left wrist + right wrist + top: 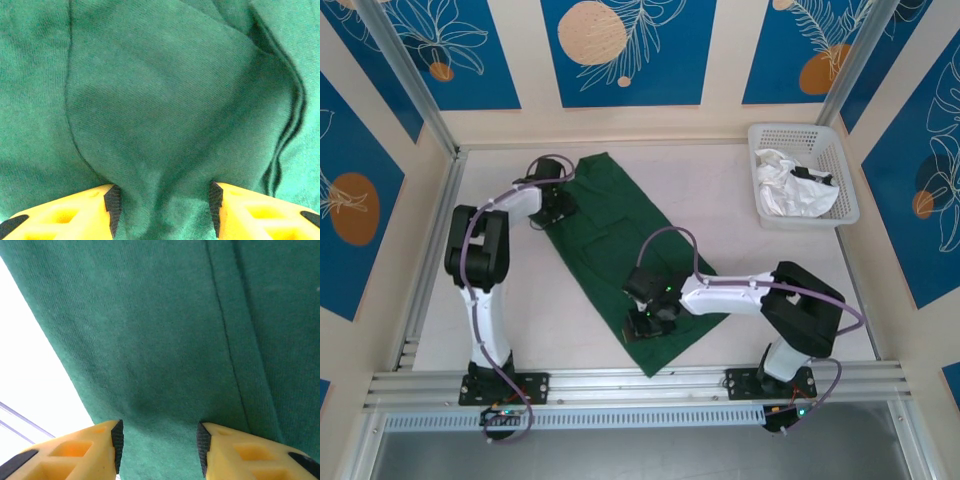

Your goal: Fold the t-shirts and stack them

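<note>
A dark green t-shirt [610, 235] lies folded into a long diagonal strip across the table. My left gripper [560, 208] presses on its far left edge. In the left wrist view that gripper [162, 205] stands open, its pads [113, 202] pushed into the green cloth [165, 110], which bulges up in a ridge between them. My right gripper [645, 325] is down on the strip's near end. There it [159, 445] is open too, with flat green cloth [165, 330] between its pads [202, 445], beside the hem. A white t-shirt [790, 190] lies crumpled in the basket.
The white lattice basket [847, 180] stands at the table's far right corner. Aluminium rails [420, 270] run along the left side and the near edge. Bare white table [30, 375] shows just left of the shirt's hem.
</note>
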Available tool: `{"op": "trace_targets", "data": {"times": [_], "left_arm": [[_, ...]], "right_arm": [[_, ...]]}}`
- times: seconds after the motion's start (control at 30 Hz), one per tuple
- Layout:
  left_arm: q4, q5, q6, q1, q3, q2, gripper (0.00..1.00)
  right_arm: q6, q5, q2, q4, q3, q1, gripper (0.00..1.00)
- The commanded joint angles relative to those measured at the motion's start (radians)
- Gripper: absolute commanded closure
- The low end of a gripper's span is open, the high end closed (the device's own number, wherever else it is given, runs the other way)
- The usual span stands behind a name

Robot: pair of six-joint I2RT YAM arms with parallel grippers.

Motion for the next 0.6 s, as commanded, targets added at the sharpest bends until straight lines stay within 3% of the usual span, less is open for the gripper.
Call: {"op": "trace_targets", "data": {"times": [0.0,0.27,0.57], "left_arm": [[-0.038,0.060,0.036,-0.028,0.098,0.130,0.48],[-0.119,0.115,0.092,-0.111,0.440,0.359,0.45],[-0.308,0.179,0.174,-0.138,0.994,0.632,0.43]], "right_arm": [[0.086,-0.013,0.082,0.014,0.016,0.015,0.54],[0.250,-0.045,0.187,0.082,0.078,0.020,0.52],[0.432,-0.105,0.352,0.178,0.226,0.023,0.51]]}}
